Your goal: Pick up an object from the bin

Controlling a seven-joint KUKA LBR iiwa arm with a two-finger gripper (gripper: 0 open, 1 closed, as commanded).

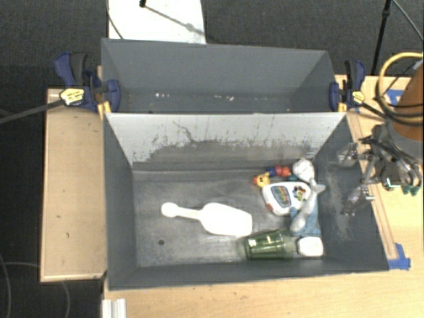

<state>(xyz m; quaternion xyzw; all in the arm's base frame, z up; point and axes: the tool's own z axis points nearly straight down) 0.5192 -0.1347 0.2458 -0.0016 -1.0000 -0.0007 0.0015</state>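
Nearest, at the bin (122,204) front: green bottle (268,245) lying flat, white-capped; probably light, stiff, slippery, best gripped across its body. Behind: white scoop (222,218), white toy (283,197). Farther right, over the bin's wall: hand (354,196), open or closed unclear.

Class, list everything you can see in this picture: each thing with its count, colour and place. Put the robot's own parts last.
Bin: one, grey metal, middle of the view.
Scoop: one, white, flat on the bin floor left of centre, handle pointing left.
Bottle: one, green with a white cap at its right end, on its side by the front wall, right of the scoop.
Toy: one, white with a blue and yellow face, right part of the floor.
Small bright pieces: count unclear, red, yellow and blue, just behind the toy.
Pale thing: one, white and light blue, kind unclear, against the toy's right side.
Gripper: one, dark metal, over the bin's right wall.
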